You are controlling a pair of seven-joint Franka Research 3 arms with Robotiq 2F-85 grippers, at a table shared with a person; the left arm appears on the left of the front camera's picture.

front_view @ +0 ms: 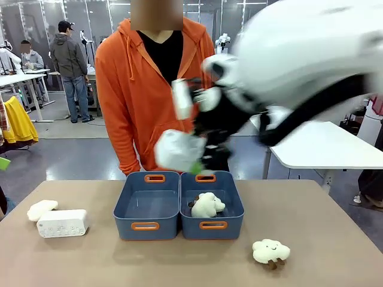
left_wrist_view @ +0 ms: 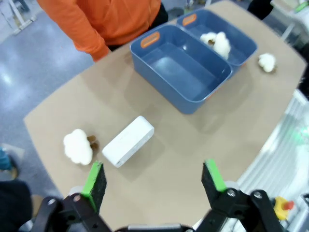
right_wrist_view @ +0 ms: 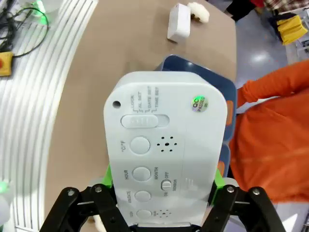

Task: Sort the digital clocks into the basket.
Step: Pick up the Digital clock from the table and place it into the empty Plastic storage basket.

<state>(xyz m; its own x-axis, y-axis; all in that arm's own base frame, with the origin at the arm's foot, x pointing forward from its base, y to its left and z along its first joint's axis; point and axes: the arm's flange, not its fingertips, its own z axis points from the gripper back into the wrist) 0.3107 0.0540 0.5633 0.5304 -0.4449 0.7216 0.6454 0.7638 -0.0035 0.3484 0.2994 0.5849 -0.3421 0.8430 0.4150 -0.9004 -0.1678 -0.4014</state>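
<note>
- At the table's left end you have a cream plush toy just beside the loose digital clock. The clock lies flat on the tabletop, well apart from the baskets.
- Your left gripper hangs high over that end. Its jaws are spread wide with nothing between them.
- In the middle, the left basket shows a bare floor.
- Its side touches the right basket, which holds a second plush toy.
- Your right gripper is clamped on the held digital clock. The green pads press its two sides, and its button face is turned to the wrist camera.
- The front view is smeared with motion there. The held clock seems to hang above the far rims where the two baskets meet, in front of the person's orange hoodie.
- Toward the right, a third plush toy sits on the table near the right basket's front corner, not touching it.
</note>
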